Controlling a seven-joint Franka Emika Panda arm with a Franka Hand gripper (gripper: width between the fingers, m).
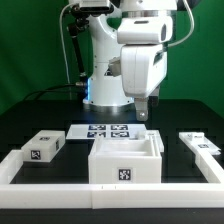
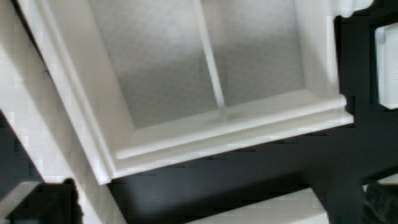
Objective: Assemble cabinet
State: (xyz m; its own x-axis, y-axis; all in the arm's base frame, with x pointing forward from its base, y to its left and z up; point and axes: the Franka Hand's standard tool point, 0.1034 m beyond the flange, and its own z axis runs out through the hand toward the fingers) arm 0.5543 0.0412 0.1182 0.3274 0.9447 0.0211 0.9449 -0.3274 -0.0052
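Your two-finger gripper (image 1: 146,113) hangs above the right edge of the cabinet (image 1: 125,162), an open-topped white plastic box with a black-and-white tag on its front. The box stands on the black table (image 1: 30,122) just in front of the marker board (image 1: 105,131), between a loose white tagged block (image 1: 45,148) and a white tagged panel (image 1: 203,146). In the wrist view you see the cabinet's white walls (image 2: 196,90) close up, and the blurred dark fingers (image 2: 32,205) stand wide apart, holding nothing.

No legible writing; only fiducial tags (image 1: 125,173) mark the cabinet (image 1: 103,165).
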